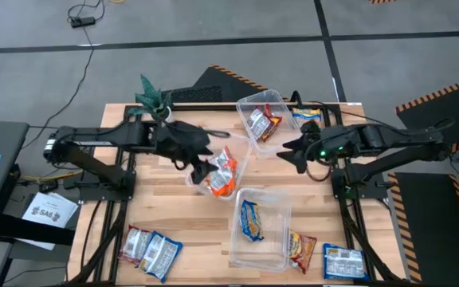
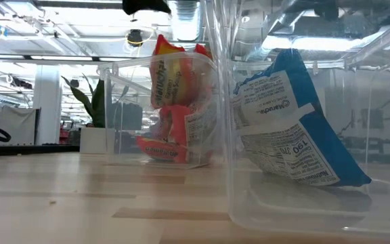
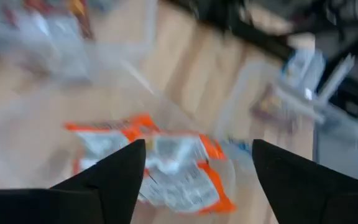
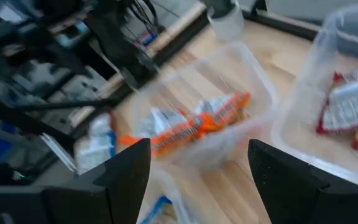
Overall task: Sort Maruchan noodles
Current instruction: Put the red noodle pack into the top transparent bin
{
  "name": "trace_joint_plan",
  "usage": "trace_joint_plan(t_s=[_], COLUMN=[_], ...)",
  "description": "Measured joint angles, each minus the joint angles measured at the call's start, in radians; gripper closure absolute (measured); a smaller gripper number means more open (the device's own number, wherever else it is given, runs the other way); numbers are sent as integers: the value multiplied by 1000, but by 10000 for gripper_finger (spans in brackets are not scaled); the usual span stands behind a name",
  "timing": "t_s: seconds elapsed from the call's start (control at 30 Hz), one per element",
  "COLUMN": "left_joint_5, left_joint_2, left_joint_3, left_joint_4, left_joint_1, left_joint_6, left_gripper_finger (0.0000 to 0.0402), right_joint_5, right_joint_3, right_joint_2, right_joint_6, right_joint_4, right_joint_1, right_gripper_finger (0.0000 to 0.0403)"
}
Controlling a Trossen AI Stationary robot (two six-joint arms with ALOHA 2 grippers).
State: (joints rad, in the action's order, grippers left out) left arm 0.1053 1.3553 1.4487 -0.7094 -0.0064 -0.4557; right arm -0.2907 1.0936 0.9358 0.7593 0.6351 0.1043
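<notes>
My left gripper (image 1: 199,163) (image 3: 197,149) is open and hovers over the middle clear tub (image 1: 241,155), which holds orange noodle packets (image 1: 223,175) (image 3: 166,168). One orange packet lies below and between its fingers. My right gripper (image 1: 291,151) (image 4: 197,149) is open, just right of that tub and near the far tub (image 1: 249,102) of red packets (image 1: 260,121) (image 4: 353,112). The near tub (image 1: 277,239) holds a blue-and-yellow packet (image 1: 251,219) (image 2: 296,129). In the low view the orange packets (image 2: 171,115) stand against the tub wall.
Loose packets lie on the wooden table (image 1: 166,207): a red/silver one and a blue/silver one at the near left (image 1: 150,249), an orange one (image 1: 301,247) and a blue one (image 1: 345,261) at the near right, and a blue one (image 1: 305,115) at the far right. A potted plant (image 1: 154,100) stands at the far edge.
</notes>
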Motion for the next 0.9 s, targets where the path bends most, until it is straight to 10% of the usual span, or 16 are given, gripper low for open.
trace_joint_plan(t_s=[0.23,0.53,0.77,0.9], left_joint_5=[192,135,129,126], left_joint_2=[-166,-317,-350,-354], left_joint_3=[-61,-419,-501,-501], left_joint_4=[192,675,789,790], left_joint_1=[-3,-3,-4,-4], left_joint_6=[60,-20,-55,-46], left_gripper_finger=[118,118,118,118], right_joint_5=[-33,-33,455,495], right_joint_3=[86,90,90,90], right_joint_2=[-34,-39,-40,-15], right_joint_6=[-35,-34,152,333], right_joint_4=[-4,25,125,293], right_joint_1=[-2,0,55,277], right_gripper_finger=[112,112,112,112])
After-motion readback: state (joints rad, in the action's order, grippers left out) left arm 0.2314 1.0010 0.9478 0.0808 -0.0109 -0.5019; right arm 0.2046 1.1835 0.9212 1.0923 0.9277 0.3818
